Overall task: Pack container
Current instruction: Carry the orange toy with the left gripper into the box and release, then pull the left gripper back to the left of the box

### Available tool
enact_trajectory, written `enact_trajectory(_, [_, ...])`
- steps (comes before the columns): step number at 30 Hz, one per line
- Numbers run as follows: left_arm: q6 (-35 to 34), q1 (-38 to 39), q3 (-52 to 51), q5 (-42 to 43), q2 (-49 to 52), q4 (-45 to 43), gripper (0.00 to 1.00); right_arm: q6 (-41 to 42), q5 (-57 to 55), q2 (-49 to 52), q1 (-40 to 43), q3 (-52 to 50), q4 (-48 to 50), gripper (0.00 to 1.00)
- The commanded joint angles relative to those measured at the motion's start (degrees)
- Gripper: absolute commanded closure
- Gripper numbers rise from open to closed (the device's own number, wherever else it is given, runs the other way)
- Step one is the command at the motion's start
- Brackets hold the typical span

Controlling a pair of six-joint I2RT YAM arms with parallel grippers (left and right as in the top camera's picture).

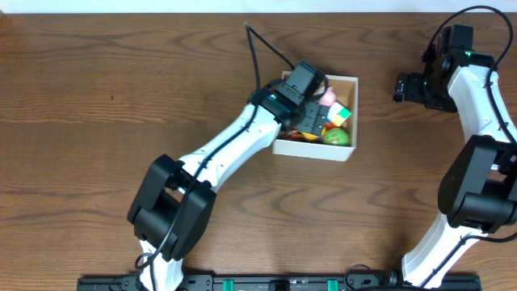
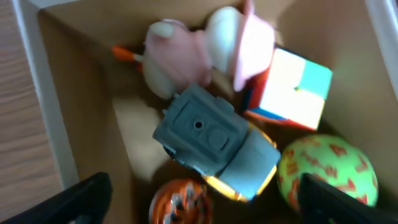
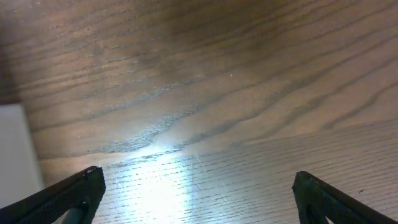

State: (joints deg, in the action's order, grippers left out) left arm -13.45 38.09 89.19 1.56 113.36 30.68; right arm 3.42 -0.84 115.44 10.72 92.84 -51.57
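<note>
The container [image 1: 346,150] is a square white box with a brown inside [image 2: 74,106], at the table's middle back. In it lie a pink and white plush [image 2: 199,53], a grey and yellow toy [image 2: 214,143], a colour cube [image 2: 292,90], a green ball with orange marks [image 2: 326,168] and a small orange toy [image 2: 180,202]. My left gripper [image 2: 199,199] is open and empty, hovering over the box and its toys [image 1: 311,109]. My right gripper [image 3: 199,196] is open and empty above bare wood at the back right [image 1: 412,87].
A black cable [image 1: 266,48] runs from the left arm toward the table's back edge. A white edge [image 3: 15,155] shows at the left of the right wrist view. Bare brown wood surrounds the box.
</note>
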Motion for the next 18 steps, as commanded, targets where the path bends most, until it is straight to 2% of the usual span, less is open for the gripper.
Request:
enact_trajectory(1, [0.3,-4.6,0.3,-8.2,-3.0,2.8,0.02,-0.5,0.2,0.0,0.5,-0.3,0.0,0.01])
enact_trajectory(6, [-0.7,-10.8,0.3,-9.2,-8.7,4.7,0.02,-0.5,0.2,0.0,0.5,-0.3,0.0,0.01])
enact_trajectory(11, [4.4,-16.7,0.3,-0.4,-16.5,3.2,0.02,-0.5,0.2,0.0,0.5,-0.3,0.0,0.01])
enact_trajectory(15, [4.4,-19.2,0.3,-2.8,-20.4,4.2,0.02,-0.5,0.2,0.0,0.5,-0.3,0.0,0.01])
enact_trajectory(18, [0.9,-21.2,0.3,-9.4,-21.4,7.6,0.02,-0.5,0.2,0.0,0.5,-0.3,0.0,0.01])
